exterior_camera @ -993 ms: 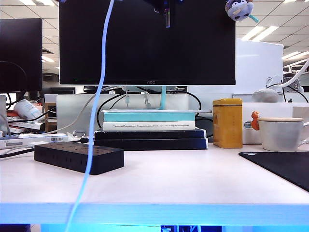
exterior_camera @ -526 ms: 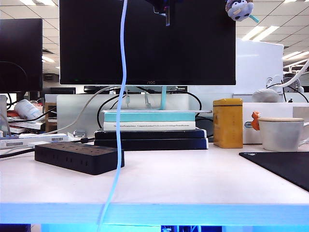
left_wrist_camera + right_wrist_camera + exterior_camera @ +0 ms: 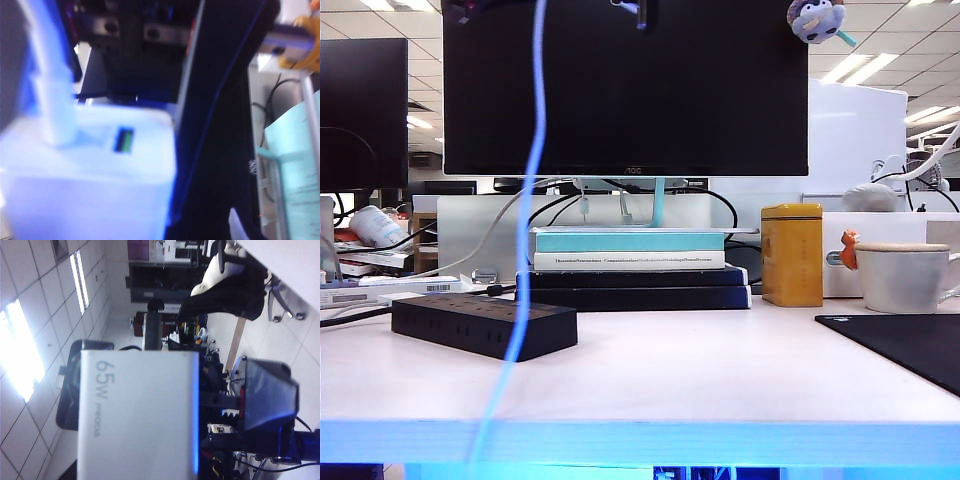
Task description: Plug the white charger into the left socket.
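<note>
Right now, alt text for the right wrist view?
The white charger, marked 65W, fills the middle of the frame, clamped in the right gripper. A metal prong sticks out toward the ceiling light panels and office clutter behind.

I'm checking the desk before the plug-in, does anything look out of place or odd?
Only the white cable: it dangles from above the frame, across the black power strip and past the table edge. The white charger sits in the right claw, not yet plugged in.
</note>
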Robot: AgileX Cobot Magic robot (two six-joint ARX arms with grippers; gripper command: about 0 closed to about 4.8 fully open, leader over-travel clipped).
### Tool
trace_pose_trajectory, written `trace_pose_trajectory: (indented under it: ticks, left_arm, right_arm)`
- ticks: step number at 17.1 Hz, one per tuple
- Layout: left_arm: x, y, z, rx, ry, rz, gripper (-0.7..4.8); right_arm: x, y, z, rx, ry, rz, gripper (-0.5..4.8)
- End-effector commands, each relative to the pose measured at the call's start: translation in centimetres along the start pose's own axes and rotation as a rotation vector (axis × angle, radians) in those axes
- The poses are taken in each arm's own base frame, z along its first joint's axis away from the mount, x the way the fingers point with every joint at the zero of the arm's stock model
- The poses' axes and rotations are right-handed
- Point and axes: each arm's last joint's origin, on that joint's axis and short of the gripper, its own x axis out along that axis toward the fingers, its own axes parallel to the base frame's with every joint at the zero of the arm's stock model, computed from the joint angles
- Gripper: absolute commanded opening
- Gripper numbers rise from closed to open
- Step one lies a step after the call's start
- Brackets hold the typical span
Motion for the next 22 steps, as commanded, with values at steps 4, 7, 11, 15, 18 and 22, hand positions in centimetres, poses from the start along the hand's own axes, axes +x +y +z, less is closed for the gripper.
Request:
trace_pose_trajectory:
  ticks: [4, 7, 11, 15, 18, 22]
  left_arm:
    - [-0.06, 0.84, -0.01, 0.045, 0.013, 0.07, 4.79]
    - [-0.05, 0.83, 0.09, 0.041, -0.012, 0.068, 4.79]
    - [-0.05, 0.82, 0.15, 0.041, -0.032, 0.066, 4.43]
    - [-0.04, 0.77, 0.15, 0.031, -0.037, 0.061, 3.05]
    - [-0.04, 0.72, 0.14, -0.017, -0.037, 0.055, 1.31]
    - [-0.04, 0.71, 0.14, -0.059, -0.038, 0.053, 1.31]
  right_arm:
    - [0.09, 0.95, -0.28, -0.045, 0.001, 0.015, 1.44]
    - [0.09, 0.95, -0.23, -0.044, -0.015, 0.016, 1.44]
    - [0.09, 0.95, -0.18, -0.044, -0.033, 0.017, 1.45]
    - [0.09, 0.94, -0.18, -0.043, -0.032, 0.016, 1.45]
    - [0.09, 0.92, -0.19, -0.043, -0.031, 0.016, 1.48]
    - [0.09, 0.94, -0.2, -0.047, -0.028, 0.017, 3.62]
